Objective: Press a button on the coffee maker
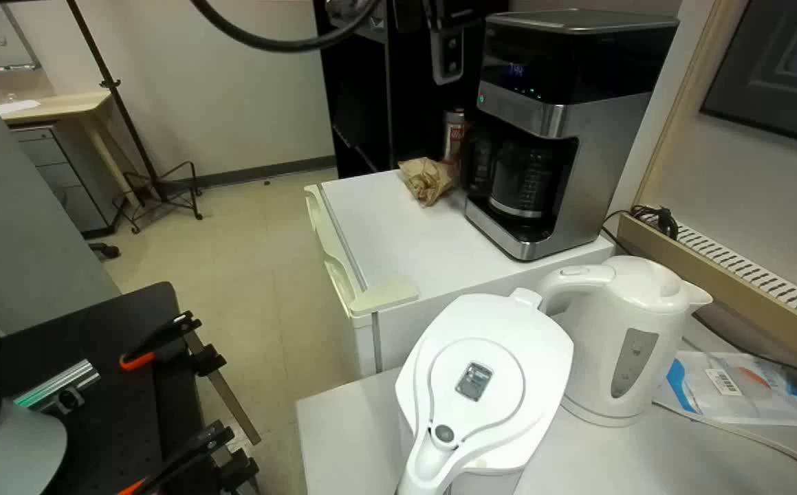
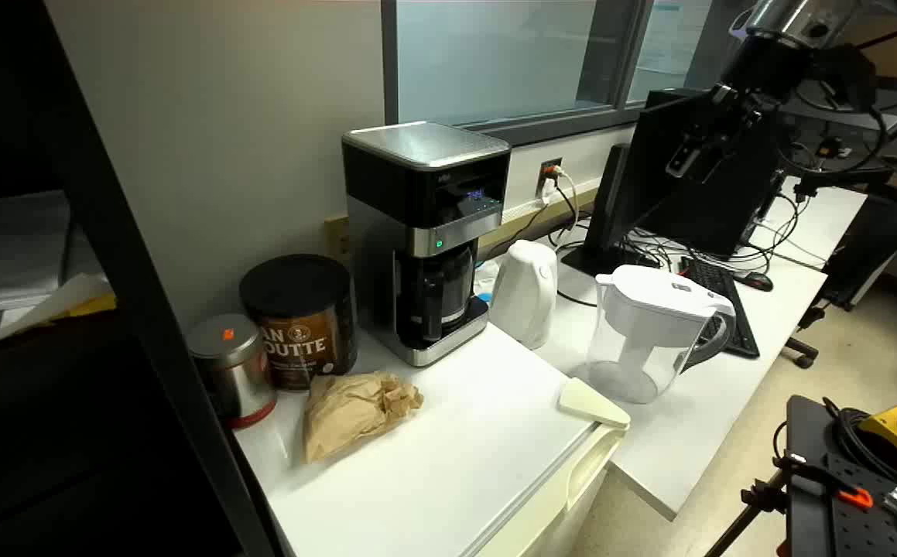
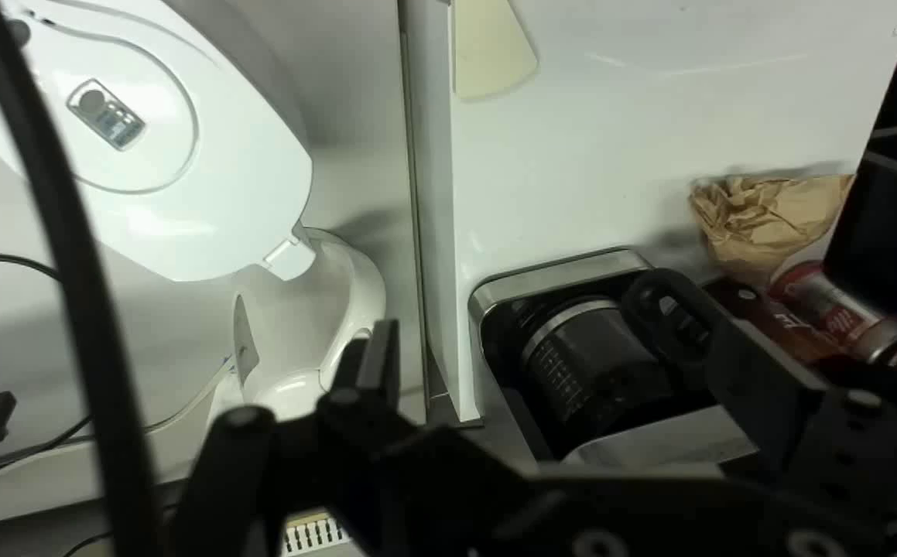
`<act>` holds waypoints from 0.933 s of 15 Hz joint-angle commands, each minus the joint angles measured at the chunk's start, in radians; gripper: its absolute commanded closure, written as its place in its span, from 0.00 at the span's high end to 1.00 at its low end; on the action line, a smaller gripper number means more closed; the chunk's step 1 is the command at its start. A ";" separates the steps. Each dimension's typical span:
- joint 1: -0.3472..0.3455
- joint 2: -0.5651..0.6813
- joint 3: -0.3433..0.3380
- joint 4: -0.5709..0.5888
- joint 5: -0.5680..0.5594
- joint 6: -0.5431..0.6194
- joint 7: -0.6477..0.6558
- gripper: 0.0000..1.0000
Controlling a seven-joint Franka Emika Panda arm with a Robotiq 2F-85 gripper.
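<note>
The coffee maker [image 1: 597, 65] is a boxy black and silver machine with a dark glass carafe. It stands upright on a white fridge top in both exterior views [image 2: 386, 193]. Its blue display [image 1: 515, 70] is lit, with small lights below it. A green-lit button [image 2: 439, 244] shows on the silver front band. In the wrist view the carafe [image 3: 595, 363] shows between the fingers, and the control panel is hidden. My gripper [image 3: 572, 348] is open and empty. In an exterior view the gripper [image 2: 692, 158] is raised, apart from the coffee maker. Only part of the gripper [image 1: 448, 58] shows at the top of an exterior view.
A white kettle [image 1: 639, 323] and a white filter pitcher [image 1: 484, 385] stand beside the coffee maker. A crumpled paper bag [image 2: 355, 414], a coffee tin [image 2: 301, 325] and a metal can [image 2: 231, 363] are on its other side. A black rack [image 2: 131, 232] and a monitor [image 2: 657, 178] stand nearby.
</note>
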 commanded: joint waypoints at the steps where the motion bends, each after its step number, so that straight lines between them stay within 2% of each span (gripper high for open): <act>1: -0.021 0.002 0.019 0.002 0.009 -0.003 -0.007 1.00; 11: -0.021 0.002 0.019 0.003 0.009 -0.003 -0.007 1.00; 14: -0.019 0.027 0.052 0.003 -0.039 0.015 0.007 1.00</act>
